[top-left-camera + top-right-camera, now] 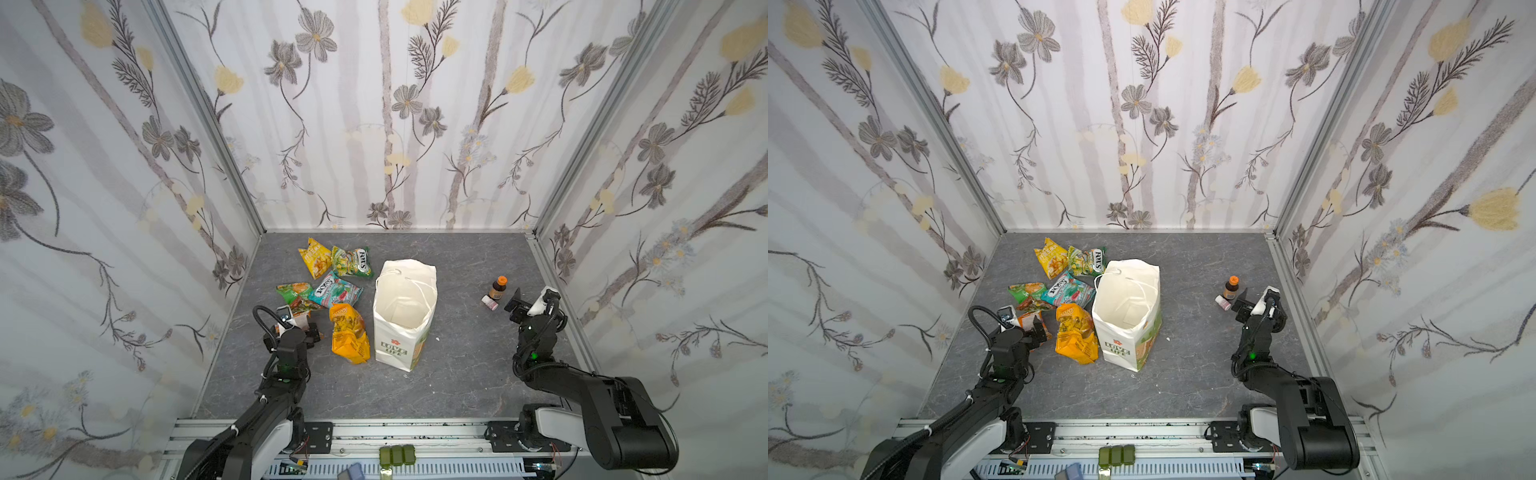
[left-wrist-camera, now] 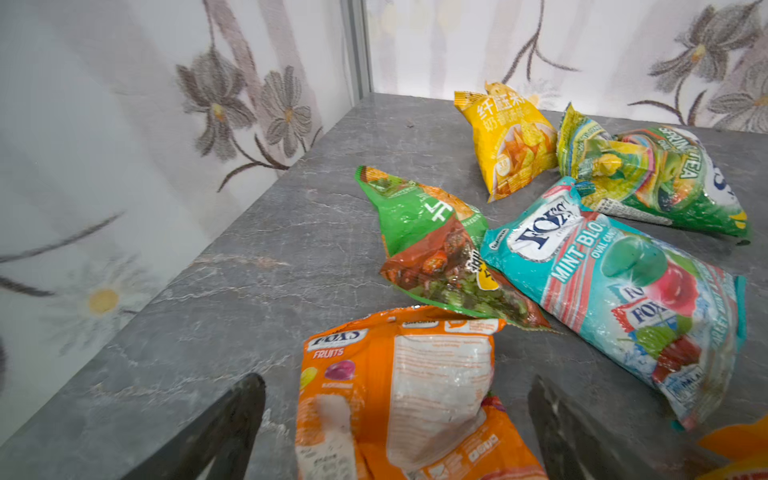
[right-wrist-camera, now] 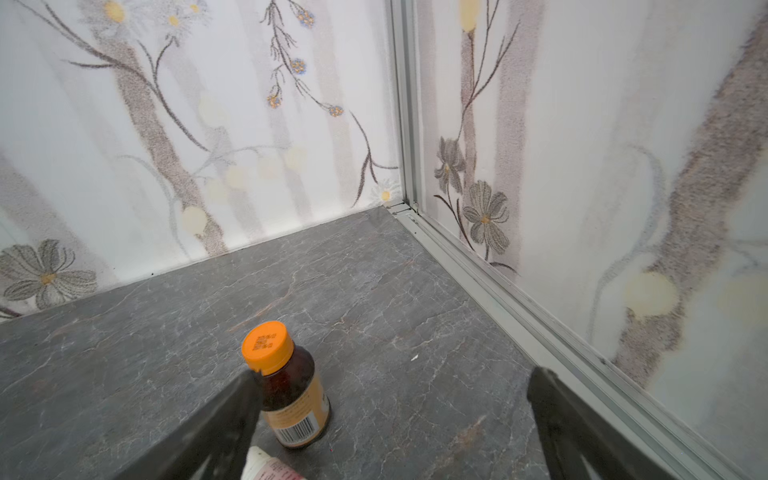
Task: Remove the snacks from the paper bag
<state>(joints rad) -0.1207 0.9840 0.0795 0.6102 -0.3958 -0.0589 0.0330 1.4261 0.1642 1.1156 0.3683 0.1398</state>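
My left claw (image 2: 395,386) gapes wide, the orange packet (image 2: 399,345) loose on the desk (image 2: 249,270) between its jaws and the other snacks (image 1: 332,286) just beyond. I'd lift straight up without dragging it. The bag (image 1: 399,349) to its right looks empty. My right claw (image 3: 395,374) is wide too, with the bottle (image 3: 291,395) beside one jaw.

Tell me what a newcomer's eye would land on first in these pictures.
The bright scatter of snacks in yellow, green, teal and orange, spread on the grey table left of centre in both top views. Next the tall white paper bag standing open beside them, then the small brown bottle with its orange cap, far right.
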